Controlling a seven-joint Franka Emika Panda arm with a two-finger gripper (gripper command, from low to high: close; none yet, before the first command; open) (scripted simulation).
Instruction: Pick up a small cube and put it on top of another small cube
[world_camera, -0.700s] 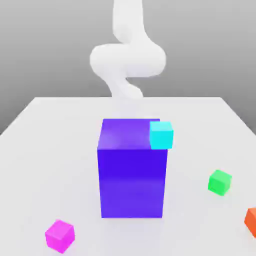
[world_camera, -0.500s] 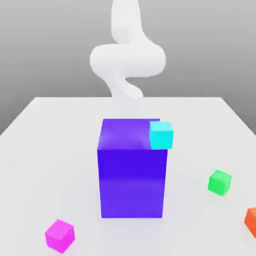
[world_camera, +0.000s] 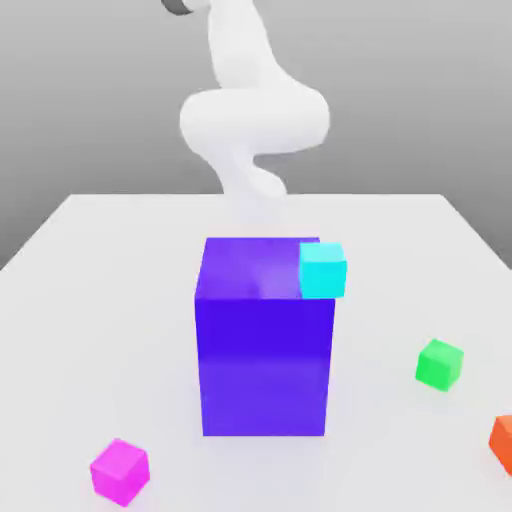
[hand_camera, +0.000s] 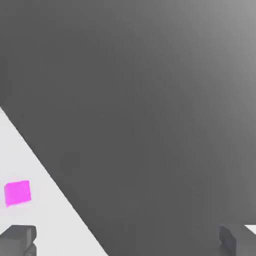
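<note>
Arm (world_camera: 240, 60) swung leftward; magenta cube (world_camera: 120, 470) sits flat, untouched.

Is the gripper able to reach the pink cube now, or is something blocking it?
Probably yes. The pink cube sits alone on the table, apart from the big blue block, and the gripper is open and empty.

Surface (world_camera: 110, 290): flat, plain white, seen against a grey backdrop. Resting directly on it: one large blue-purple block (world_camera: 265, 360), upright, about the middle; one small pink cube (world_camera: 120, 471) near the front edge toward the exterior view's left, well apart from the block, also seen at (hand_camera: 17, 193); one small green cube (world_camera: 439, 364) toward the exterior view's right, apart from the block; one orange cube (world_camera: 503, 441) at the right border, partly cut off.
</note>
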